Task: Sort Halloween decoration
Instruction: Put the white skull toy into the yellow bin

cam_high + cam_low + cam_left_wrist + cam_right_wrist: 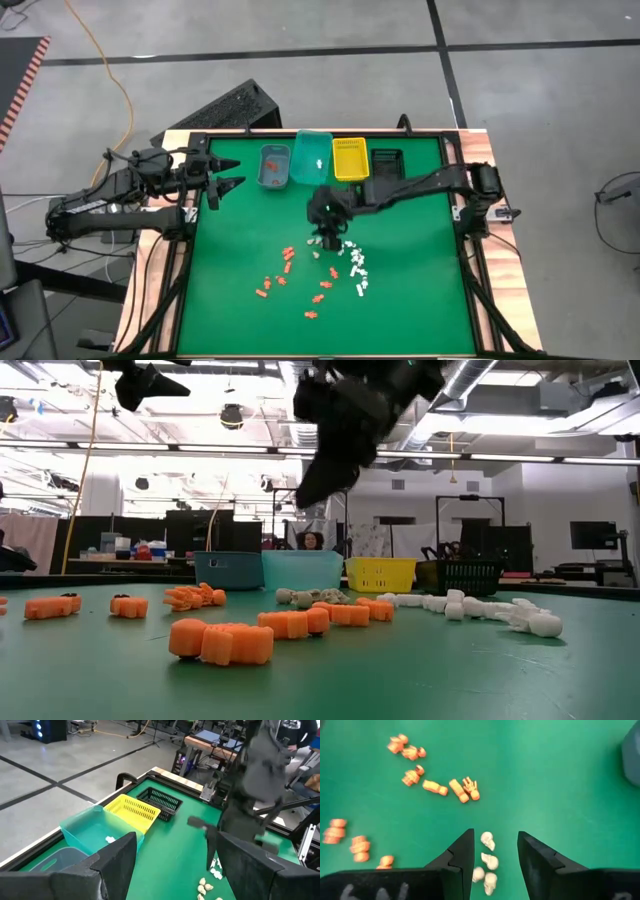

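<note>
Fingers of the right gripper [495,857] stand apart, empty, above a cluster of small tan skulls [487,841] near the middle of the green desk [410,310]. Orange pieces [288,256] lie scattered toward the left arm's side of the skulls, white pieces [358,264] toward the right arm's side. Along the far edge sit four bins in a row: grey-blue [274,167], teal [311,158], yellow [349,159], black [386,162]. The teal bin holds what looks like one white piece [109,839]. The left gripper [232,184] waits at the far left corner, fingers apart
</note>
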Controlling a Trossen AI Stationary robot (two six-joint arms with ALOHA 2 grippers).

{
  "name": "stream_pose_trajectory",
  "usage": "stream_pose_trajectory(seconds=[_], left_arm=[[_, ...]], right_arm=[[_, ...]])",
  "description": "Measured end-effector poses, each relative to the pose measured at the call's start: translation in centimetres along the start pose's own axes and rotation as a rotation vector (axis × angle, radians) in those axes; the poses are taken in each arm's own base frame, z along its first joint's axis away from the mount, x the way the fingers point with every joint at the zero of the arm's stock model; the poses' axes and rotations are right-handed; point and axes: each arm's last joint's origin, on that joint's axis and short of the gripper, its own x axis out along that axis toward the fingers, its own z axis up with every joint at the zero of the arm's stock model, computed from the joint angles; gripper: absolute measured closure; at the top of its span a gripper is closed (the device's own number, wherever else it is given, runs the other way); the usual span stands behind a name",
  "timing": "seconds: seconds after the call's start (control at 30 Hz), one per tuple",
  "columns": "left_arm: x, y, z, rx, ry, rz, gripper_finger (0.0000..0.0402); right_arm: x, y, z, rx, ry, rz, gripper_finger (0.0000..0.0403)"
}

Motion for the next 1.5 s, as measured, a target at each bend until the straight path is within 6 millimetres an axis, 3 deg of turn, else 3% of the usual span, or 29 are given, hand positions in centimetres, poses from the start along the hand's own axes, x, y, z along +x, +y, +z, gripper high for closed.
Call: stream_pose_trajectory(seconds=[0.27, 0.73, 1.1, 1.5], left_arm=[[0.0, 0.0, 0.0, -0.002, 0.001, 0.001, 0.0141], [0.0, 0.1, -0.2, -0.029, 0.017, 0.018, 0.0141], [0.0, 0.1, -0.2, -0.032, 0.015, 0.020, 0.0141], [0.0, 0.1, -0.2, -0.029, 0.014, 0.023, 0.0141]], right_arm=[[3.0, 1.2, -2.2, 0.005, -0.225, -0.017, 0.0269], [7.9, 1.0, -5.2, 0.005, -0.119, -0.014, 0.0269], [8.4, 0.9, -6.6, 0.007, -0.015, -0.029, 0.0272], [8.5, 0.8, -6.7, 0.047, -0.013, -0.038, 0.0325]])
